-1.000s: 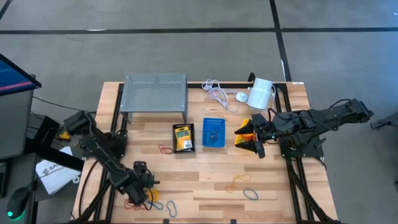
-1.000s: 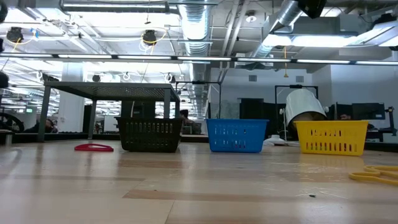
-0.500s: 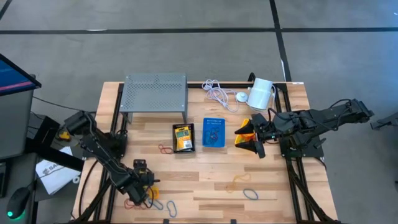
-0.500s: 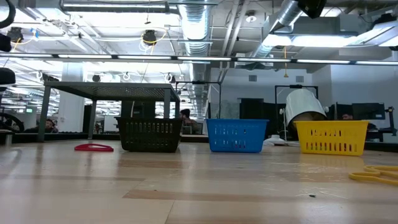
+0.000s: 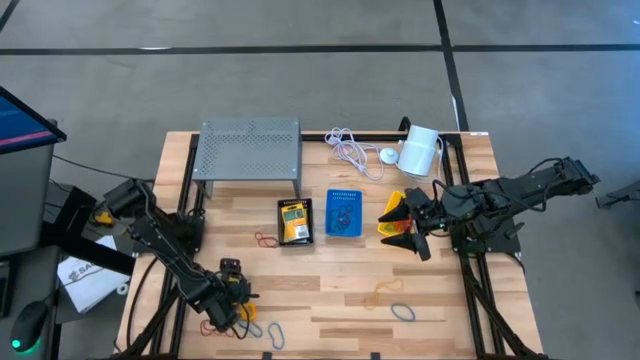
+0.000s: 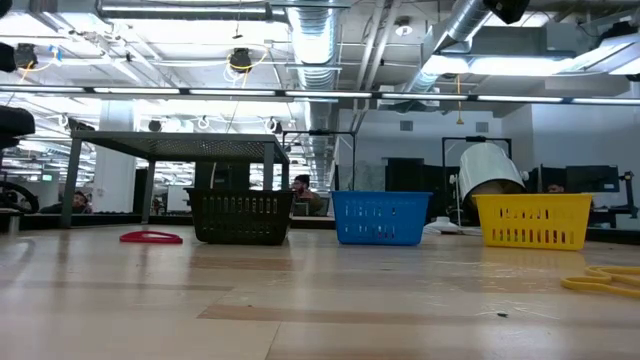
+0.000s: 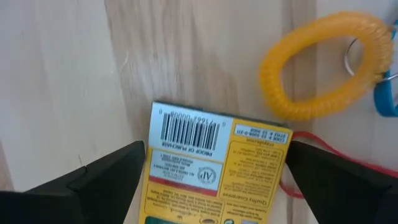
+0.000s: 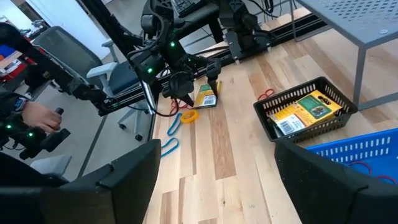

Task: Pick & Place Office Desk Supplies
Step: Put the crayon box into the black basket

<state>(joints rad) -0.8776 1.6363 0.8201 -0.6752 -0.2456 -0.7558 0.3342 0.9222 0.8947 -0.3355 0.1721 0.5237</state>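
Three small slotted bins stand in a row mid-desk: a black bin [image 5: 295,221] holding a yellow card packet [image 8: 303,111], a blue bin [image 5: 344,213] with loops in it, and a yellow bin [image 6: 533,220] partly under the right gripper [image 5: 414,229], whose fingers are spread wide above it. The left gripper [image 5: 231,300] sits low at the near left corner of the wooden desk [image 5: 330,280]; its fingers are wide apart, straddling a second yellow packet [image 7: 214,168] without touching it.

Only the left wrist view shows that packet's print: a barcode, "PROOF OF PURCHASE" beneath it, and a line ending "Quality Guarantee"; the finer text is too small to read. Beside it lies a ribbed, coiled orange loop [image 7: 323,65], with a thin red loop [image 7: 311,180] under the packet's edge.

From above, further thin loops lie scattered: red [image 5: 266,240] by the black bin, orange [image 5: 384,291] and blue [image 5: 402,312] at the near right. The low view shows the bins' basket-like walls and a flat red loop [image 6: 150,237].
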